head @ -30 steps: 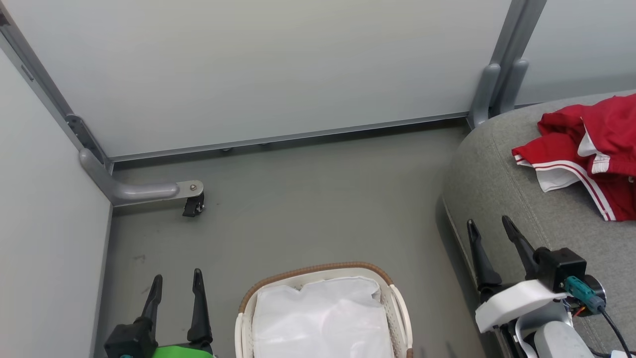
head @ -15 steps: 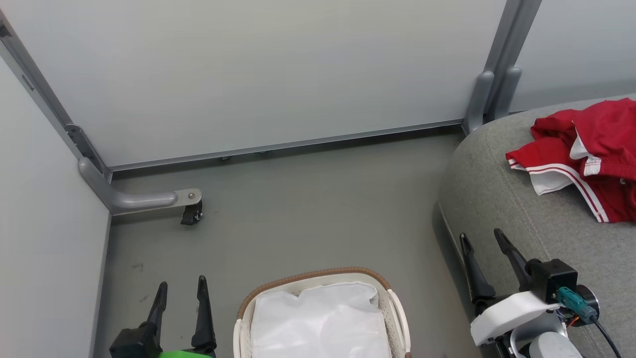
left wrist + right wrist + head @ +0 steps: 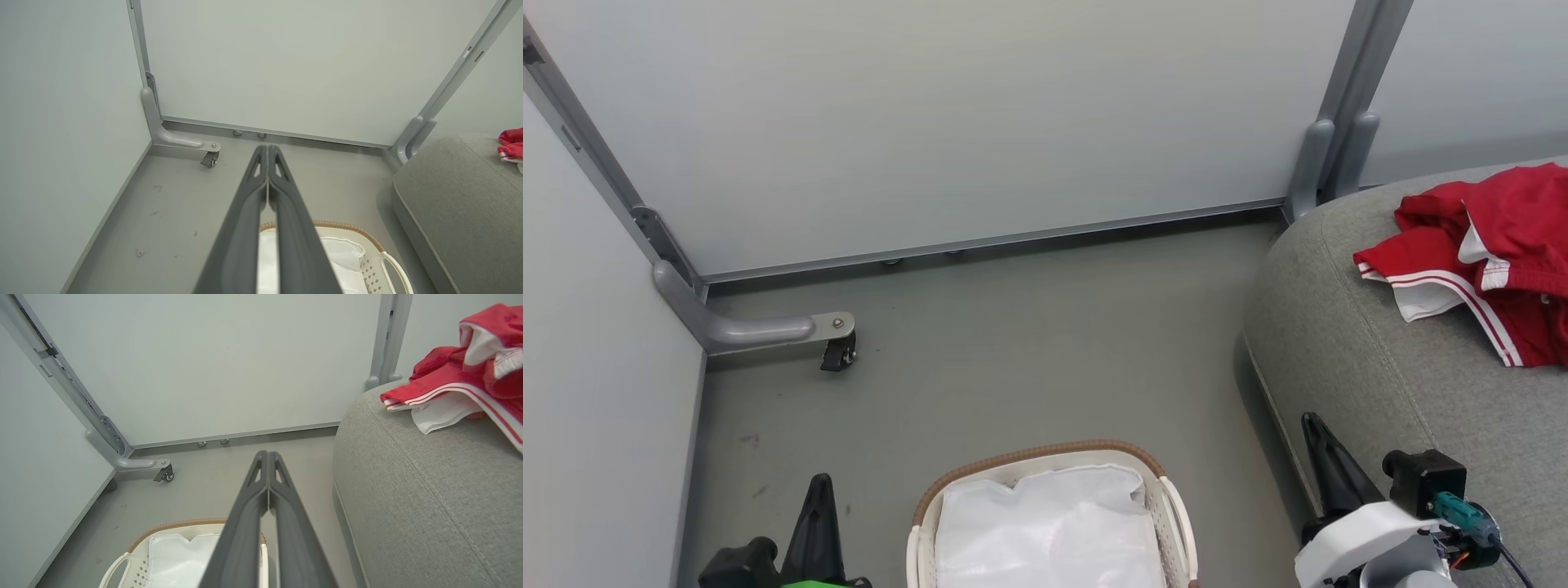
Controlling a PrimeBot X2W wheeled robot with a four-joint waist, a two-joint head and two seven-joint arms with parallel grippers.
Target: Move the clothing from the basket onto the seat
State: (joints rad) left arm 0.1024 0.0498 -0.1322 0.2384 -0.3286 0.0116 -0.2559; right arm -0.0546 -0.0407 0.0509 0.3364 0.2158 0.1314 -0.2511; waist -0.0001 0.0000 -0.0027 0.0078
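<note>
The left claw [image 3: 821, 483] and right claw [image 3: 1312, 421] are pinched together, empty. Red white-striped clothing [image 3: 1503, 237] lies near the edge of the grey woven seat [image 3: 1339, 343]; a passing arm could drag it off.

We can read no lettering, number, brand or sign anywhere; the red clothing [image 3: 1521, 214] shows us only white stripes.

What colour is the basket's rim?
The basket rim is woven brown, clearest in the head view.
</note>
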